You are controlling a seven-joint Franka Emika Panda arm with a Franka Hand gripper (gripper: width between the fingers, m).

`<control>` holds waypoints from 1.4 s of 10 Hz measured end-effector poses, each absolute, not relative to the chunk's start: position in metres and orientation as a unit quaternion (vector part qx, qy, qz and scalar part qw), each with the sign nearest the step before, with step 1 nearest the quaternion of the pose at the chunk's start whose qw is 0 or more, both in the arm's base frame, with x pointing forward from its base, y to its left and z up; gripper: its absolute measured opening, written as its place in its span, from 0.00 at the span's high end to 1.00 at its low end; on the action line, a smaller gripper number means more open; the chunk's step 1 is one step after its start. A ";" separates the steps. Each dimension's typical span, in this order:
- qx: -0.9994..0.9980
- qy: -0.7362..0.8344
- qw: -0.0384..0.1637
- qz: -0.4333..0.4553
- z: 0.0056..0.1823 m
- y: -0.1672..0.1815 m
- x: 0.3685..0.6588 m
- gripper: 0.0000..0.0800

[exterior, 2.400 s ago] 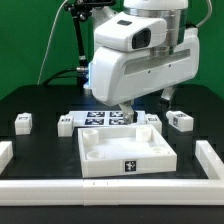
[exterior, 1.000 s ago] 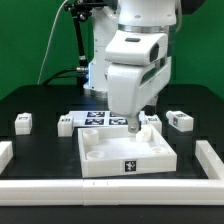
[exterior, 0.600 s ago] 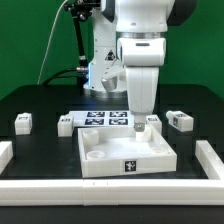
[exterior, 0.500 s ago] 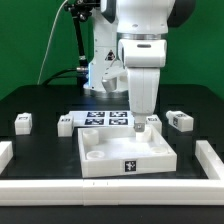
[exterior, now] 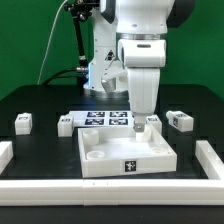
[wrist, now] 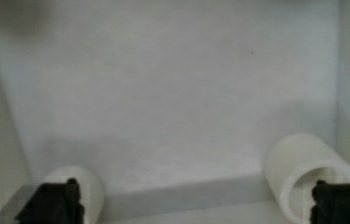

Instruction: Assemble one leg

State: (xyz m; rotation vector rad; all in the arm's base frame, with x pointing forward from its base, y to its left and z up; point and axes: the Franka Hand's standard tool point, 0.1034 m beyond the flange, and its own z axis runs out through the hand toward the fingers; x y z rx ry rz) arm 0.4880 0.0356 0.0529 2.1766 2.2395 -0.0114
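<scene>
The large white square tray lies in the middle of the black table. My gripper hangs low over its far right corner. In the wrist view my gripper is open, its dark fingertips wide apart with the tray's pale floor and white rounded shapes between them. Small white tagged legs lie around: one just right of my gripper, one further right, one left of the marker board, and one far left.
The marker board lies behind the tray. White rails border the table at the left, right and front. The arm's base and cables stand at the back.
Over the earlier frames the hand turned about its wrist and settled over the tray's far right corner. In the last half second the hand has moved only slightly.
</scene>
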 end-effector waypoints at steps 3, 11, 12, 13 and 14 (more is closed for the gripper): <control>0.644 0.765 -0.010 -0.017 0.032 0.020 0.457 0.19; 0.654 0.756 -0.027 -0.026 0.009 0.014 0.438 0.33; 0.654 0.756 -0.027 -0.026 0.009 0.014 0.438 0.56; 0.654 0.756 -0.028 -0.027 0.009 0.014 0.438 0.74; 0.654 0.756 -0.028 -0.027 0.009 0.014 0.438 0.74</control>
